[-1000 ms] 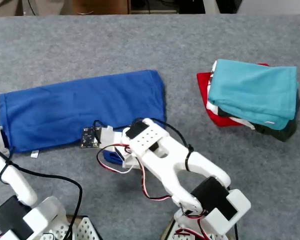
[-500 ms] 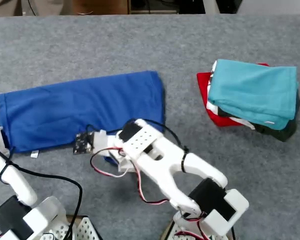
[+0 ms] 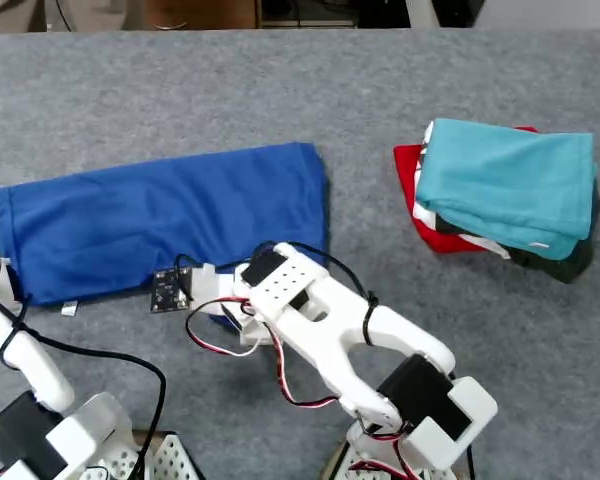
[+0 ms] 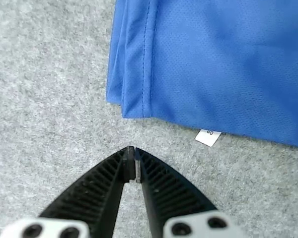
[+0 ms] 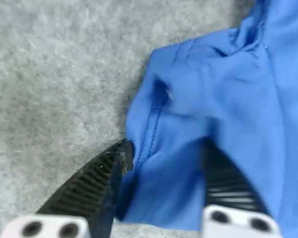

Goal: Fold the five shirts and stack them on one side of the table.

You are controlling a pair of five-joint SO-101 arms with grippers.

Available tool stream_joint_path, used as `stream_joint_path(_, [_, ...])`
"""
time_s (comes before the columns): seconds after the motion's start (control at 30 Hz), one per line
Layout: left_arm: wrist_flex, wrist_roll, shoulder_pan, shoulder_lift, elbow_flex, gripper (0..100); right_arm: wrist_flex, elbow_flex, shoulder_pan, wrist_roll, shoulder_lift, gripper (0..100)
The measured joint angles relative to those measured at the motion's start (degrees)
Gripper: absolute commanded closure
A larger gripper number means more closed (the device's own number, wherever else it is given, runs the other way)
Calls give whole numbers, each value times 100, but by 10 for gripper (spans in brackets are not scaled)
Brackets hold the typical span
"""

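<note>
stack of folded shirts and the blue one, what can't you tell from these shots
- Stack, high view: teal shirt on top covers the rest; count underneath unclear.
- Blue shirt, high view: right arm hides its near corner.
- White tag, left wrist view: print too small.

One blue shirt (image 3: 160, 220) was recorded, spread at left. One stack (image 3: 500, 190) was noted at right; in it were counted one teal shirt (image 3: 505, 180), one red shirt (image 3: 408, 175) and one dark shirt (image 3: 565, 262), and the full total could not be told. Two arms were logged near: left arm (image 3: 20, 370), right arm (image 3: 330, 320).
</note>
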Motion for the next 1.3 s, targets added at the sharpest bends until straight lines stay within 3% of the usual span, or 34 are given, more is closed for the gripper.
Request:
stream_joint_path(0.3, [0, 0, -26, 0, 0, 981, 0, 229, -105, 18, 0, 778])
stream_joint_path(0.57, [0, 0, -26, 0, 0, 981, -26, 246, -158, 18, -9, 906])
stream_joint_path(0.8, [0, 0, -26, 0, 0, 981, -26, 237, -158, 18, -18, 906])
stream_joint_path(1.03, [0, 0, -26, 0, 0, 981, 141, 185, -158, 26, 97, 792])
stream_joint_path(1.2, [0, 0, -26, 0, 0, 981, 659, -527, -79, 35, 747, 794])
stream_joint_path(1.3, [0, 0, -26, 0, 0, 981, 1046, -1046, -79, 62, 1196, 853])
